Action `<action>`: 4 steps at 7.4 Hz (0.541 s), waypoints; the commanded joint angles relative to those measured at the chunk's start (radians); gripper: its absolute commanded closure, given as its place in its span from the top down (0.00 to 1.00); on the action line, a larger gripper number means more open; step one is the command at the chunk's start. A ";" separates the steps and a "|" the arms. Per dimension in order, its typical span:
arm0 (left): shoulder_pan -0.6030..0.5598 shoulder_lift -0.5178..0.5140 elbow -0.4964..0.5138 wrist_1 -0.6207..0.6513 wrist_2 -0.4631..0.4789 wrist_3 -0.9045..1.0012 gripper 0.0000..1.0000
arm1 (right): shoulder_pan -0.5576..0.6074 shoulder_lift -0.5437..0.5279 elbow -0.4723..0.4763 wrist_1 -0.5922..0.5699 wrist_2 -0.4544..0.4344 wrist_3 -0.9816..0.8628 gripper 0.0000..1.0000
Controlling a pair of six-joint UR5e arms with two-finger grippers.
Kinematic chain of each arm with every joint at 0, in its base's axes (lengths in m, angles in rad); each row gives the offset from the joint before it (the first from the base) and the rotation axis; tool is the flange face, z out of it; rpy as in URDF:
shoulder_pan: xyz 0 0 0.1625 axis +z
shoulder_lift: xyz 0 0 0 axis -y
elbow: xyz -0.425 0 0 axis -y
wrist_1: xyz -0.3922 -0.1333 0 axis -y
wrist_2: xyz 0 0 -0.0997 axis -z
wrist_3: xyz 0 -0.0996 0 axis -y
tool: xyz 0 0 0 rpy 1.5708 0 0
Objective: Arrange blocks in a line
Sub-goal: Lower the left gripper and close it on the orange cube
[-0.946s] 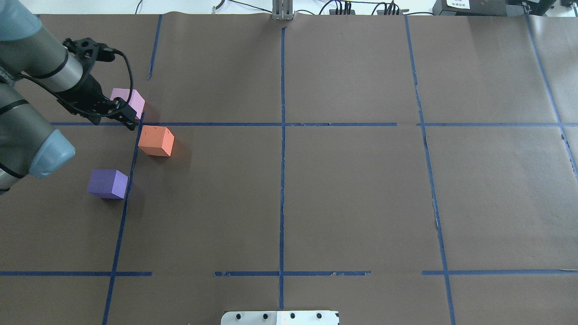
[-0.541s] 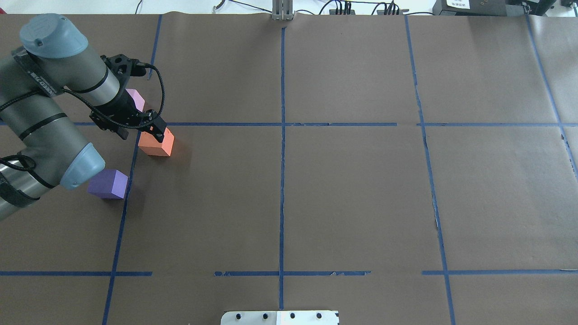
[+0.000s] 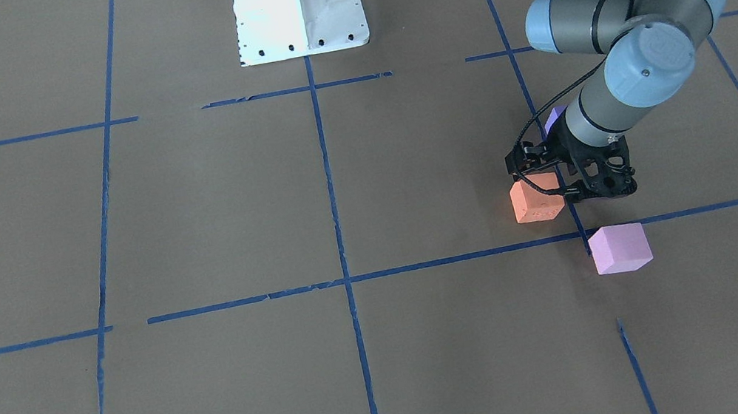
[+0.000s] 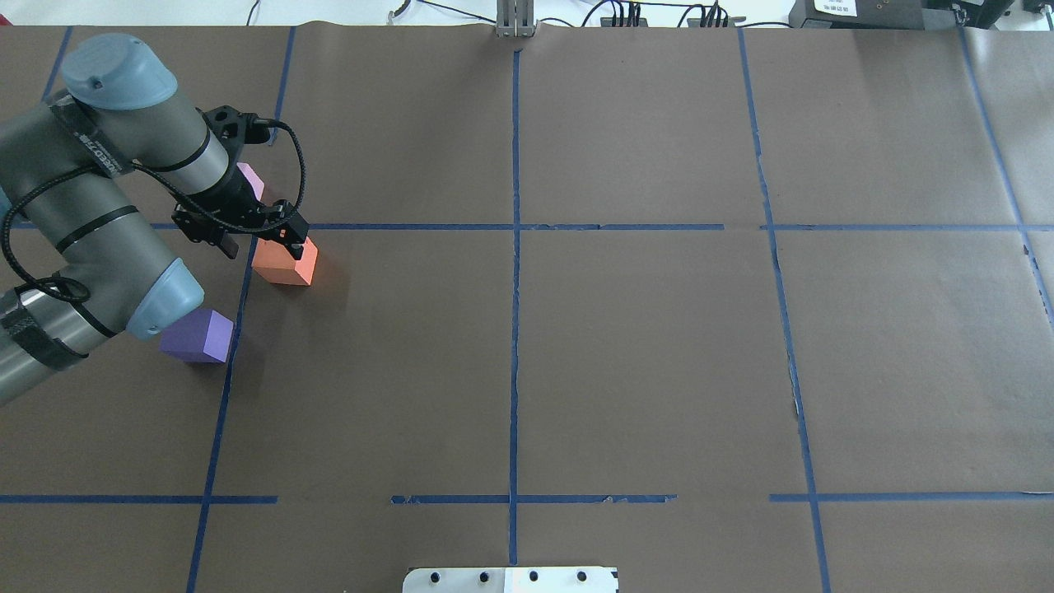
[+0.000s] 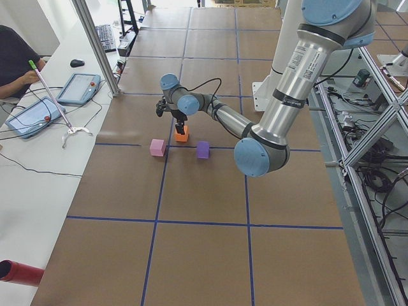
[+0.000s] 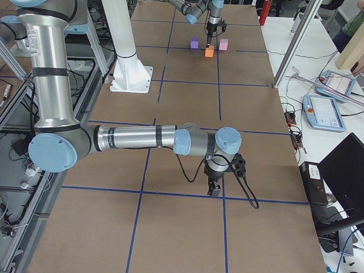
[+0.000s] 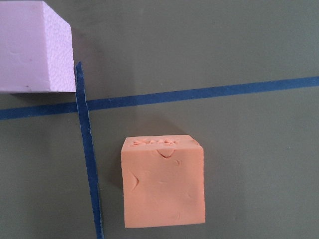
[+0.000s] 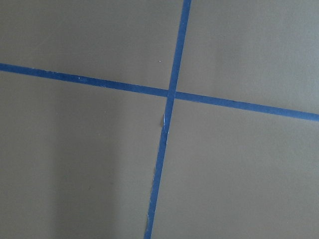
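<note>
The left end effector [image 4: 261,241] is held over the far edge of the orange block [image 4: 288,265]. Its fingers seem to be spread apart with nothing held, though the view is small. The orange block is set on the brown desk [image 4: 642,346], just beside a crossing of blue tape lines [image 4: 514,329]. The pink block [image 3: 619,247] is found near it, diagonally across the tape crossing. The purple block [image 4: 198,336] is placed closer to the robot, and no straight row is made by the three. The right end effector [image 6: 214,190] is hung low over bare desk, well apart from the blocks; how its fingers stand cannot be told.
</note>
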 commanded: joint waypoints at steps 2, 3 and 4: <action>0.000 -0.004 0.015 -0.022 -0.003 -0.083 0.99 | 0.000 0.000 0.000 0.000 0.000 0.000 1.00; 0.000 -0.006 0.038 -0.048 -0.003 -0.101 0.99 | 0.000 0.000 0.000 0.000 0.000 0.000 1.00; 0.001 -0.006 0.046 -0.059 0.002 -0.099 0.99 | 0.000 0.000 0.000 0.000 0.000 0.000 1.00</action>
